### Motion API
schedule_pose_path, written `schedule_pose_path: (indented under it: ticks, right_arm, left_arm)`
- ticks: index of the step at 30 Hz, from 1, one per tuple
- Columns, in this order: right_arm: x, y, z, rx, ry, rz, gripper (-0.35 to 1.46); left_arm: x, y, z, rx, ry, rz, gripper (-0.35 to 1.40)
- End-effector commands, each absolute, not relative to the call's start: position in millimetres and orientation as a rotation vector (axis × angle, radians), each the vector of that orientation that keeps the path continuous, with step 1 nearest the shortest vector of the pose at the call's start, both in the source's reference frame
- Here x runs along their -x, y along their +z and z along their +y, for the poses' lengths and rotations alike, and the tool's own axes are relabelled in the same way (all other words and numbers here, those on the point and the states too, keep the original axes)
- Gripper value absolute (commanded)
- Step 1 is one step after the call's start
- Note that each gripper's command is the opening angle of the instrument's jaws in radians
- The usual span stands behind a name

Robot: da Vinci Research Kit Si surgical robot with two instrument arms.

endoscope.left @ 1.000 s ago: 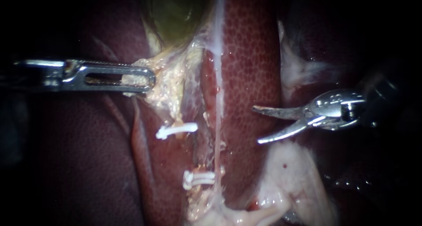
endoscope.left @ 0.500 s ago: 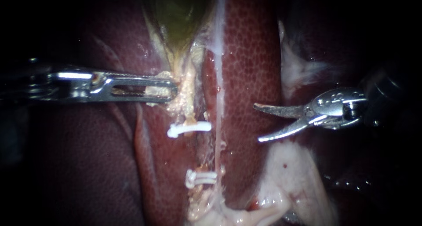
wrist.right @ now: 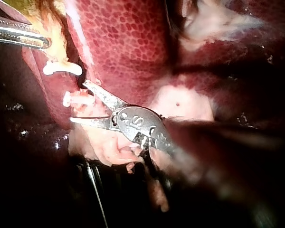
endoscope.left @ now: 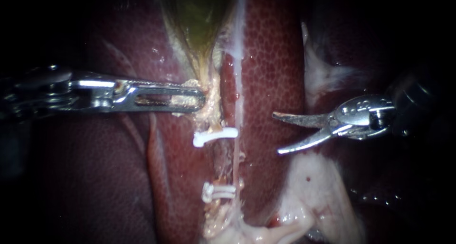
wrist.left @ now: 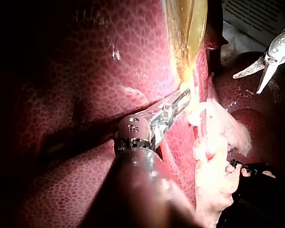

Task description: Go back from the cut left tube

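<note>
Left instrument [endoscope.left: 202, 100] pinching pale yellow tissue [endoscope.left: 211, 112] just under gallbladder [endoscope.left: 197, 16], jaws clamping it from both sides. Right instrument [endoscope.left: 276, 134] hovering over liver [endoscope.left: 270, 59], blades spread, gripping nothing, standing apart from cut left tube [endoscope.left: 217, 181]. Tube lying parted between upper clip [endoscope.left: 214, 136] and lower clips [endoscope.left: 218, 192].

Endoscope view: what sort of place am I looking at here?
Probably a surgical practice bench, seen close up rather than a room: a dark red liver with a greenish gallbladder, a white clip pinched onto the tissue, and two thin metal tools, the left instrument and the right instrument.
</note>
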State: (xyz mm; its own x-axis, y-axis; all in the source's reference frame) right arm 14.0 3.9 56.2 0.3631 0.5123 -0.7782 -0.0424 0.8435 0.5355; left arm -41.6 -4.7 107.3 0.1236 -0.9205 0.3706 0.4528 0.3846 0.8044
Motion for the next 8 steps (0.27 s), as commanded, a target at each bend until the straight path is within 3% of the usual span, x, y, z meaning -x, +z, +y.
schedule_pose_path:
  ticks: [1, 8]
  right_arm:
    - [-14.0, 56.2, 4.0, -0.47, 0.374, 1.153, 1.43]
    - [-14.0, 56.1, 4.0, -0.47, 0.375, 1.153, 1.43]
  left_arm:
    - [41.6, 107.3, -4.7, -0.583, -1.088, -0.993, -0.16]
    - [41.6, 107.3, -4.7, -0.583, -1.088, -0.993, -0.15]
